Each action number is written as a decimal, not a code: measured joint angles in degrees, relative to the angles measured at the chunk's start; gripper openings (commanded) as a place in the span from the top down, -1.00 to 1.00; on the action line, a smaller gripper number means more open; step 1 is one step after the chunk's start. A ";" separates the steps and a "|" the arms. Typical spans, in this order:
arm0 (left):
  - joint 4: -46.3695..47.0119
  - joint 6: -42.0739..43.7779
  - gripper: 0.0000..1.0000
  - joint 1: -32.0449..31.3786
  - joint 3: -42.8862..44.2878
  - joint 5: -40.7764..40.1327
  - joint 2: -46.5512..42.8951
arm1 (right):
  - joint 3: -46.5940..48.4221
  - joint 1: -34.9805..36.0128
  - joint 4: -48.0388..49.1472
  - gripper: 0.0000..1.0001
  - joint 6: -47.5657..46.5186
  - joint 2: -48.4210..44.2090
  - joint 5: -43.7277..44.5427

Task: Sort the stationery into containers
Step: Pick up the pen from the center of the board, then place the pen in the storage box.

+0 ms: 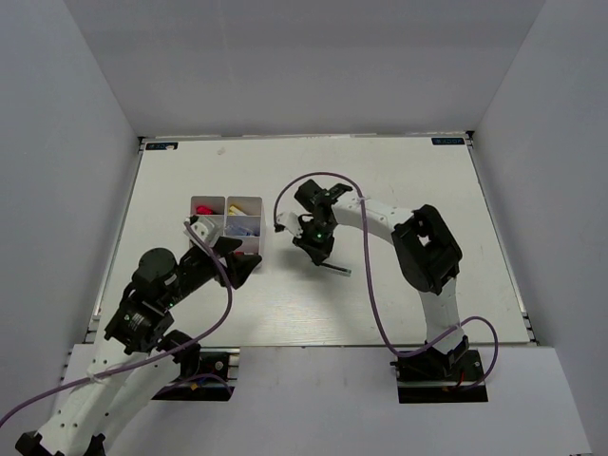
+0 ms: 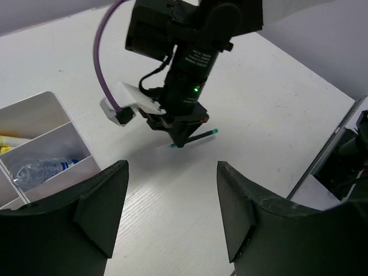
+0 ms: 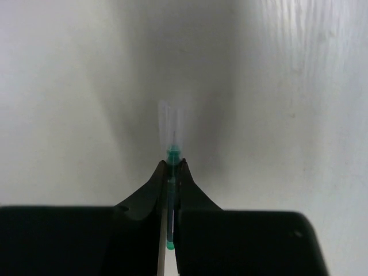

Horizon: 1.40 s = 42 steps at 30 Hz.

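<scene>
My right gripper (image 3: 173, 165) is shut on a thin green pen (image 3: 173, 154), whose clear tip pokes out past the fingertips. In the top view this gripper (image 1: 318, 255) points down at the table's middle, right of the tray, with the pen (image 1: 332, 270) low over the surface. The left wrist view shows the same gripper (image 2: 179, 141) and pen (image 2: 202, 135). The white divided tray (image 1: 226, 198) holds red, yellow and blue items. My left gripper (image 1: 237, 261) is open and empty beside the tray's near right corner, its jaws wide apart over bare table (image 2: 172, 167).
The tray's wall (image 2: 40, 115) shows at the left of the left wrist view, with a blue-labelled tube (image 2: 43, 168) and yellow pens (image 2: 8, 141) inside. Grey walls enclose the table. A purple cable (image 1: 366, 275) loops from the right arm.
</scene>
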 measured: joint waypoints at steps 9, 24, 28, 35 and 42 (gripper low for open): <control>4.15 0.48 -0.45 0.00 -0.83 6.40 -8.17 | 20.83 0.55 -2.80 1.00 -2.67 -0.59 -19.80; 7.89 1.11 -0.45 0.00 -2.51 11.47 -10.38 | 30.14 5.20 12.66 1.00 -3.37 2.78 -43.39; 8.20 1.11 -0.45 0.00 -2.51 11.61 -10.38 | 33.42 6.05 14.93 1.00 -2.36 7.28 -45.18; 8.20 1.49 -0.45 0.00 -2.51 11.65 -10.38 | 35.50 6.12 16.92 1.00 -2.34 13.33 -46.71; 8.20 1.70 -0.45 0.00 -2.51 11.65 -10.38 | 36.09 5.46 17.68 0.94 -4.76 16.44 -46.86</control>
